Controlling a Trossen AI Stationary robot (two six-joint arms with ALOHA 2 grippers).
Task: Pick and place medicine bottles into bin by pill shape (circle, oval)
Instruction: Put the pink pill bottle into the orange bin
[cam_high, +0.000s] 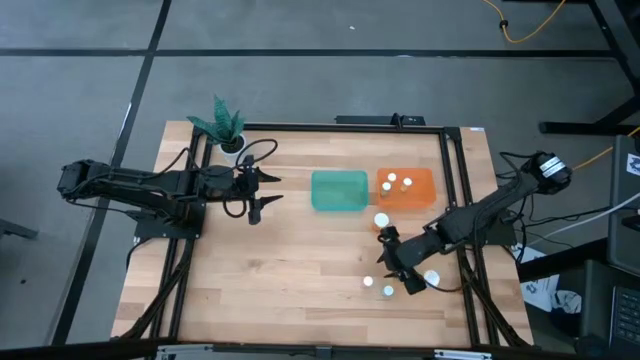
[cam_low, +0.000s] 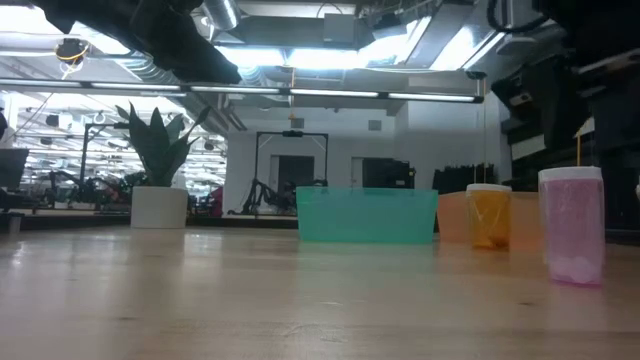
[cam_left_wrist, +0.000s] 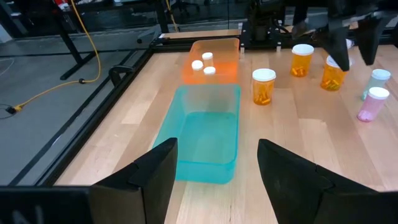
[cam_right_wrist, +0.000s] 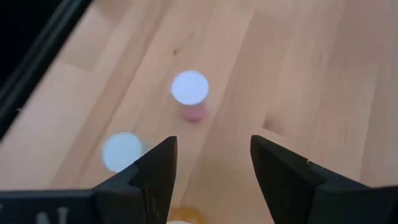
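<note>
Three white-capped bottles lie in the orange bin (cam_high: 405, 188), as the left wrist view (cam_left_wrist: 204, 63) also shows. Amber bottles stand on the table (cam_left_wrist: 263, 86) (cam_left_wrist: 302, 59) (cam_left_wrist: 333, 73). A pink-tinted bottle (cam_left_wrist: 373, 102) and a pale one (cam_left_wrist: 379, 81) stand nearer the front. My right gripper (cam_high: 388, 256) is open above the loose bottles; an amber bottle's top (cam_right_wrist: 180, 216) shows low between its fingers, apart from them. My left gripper (cam_high: 262, 193) is open and empty, left of the teal bin (cam_high: 339, 190).
The teal bin (cam_left_wrist: 205, 140) and the orange bin stand side by side at the table's middle back. A white pot with a green plant (cam_high: 228, 130) stands at the back left. Black rails frame the table. Bare wood lies in front of the bins.
</note>
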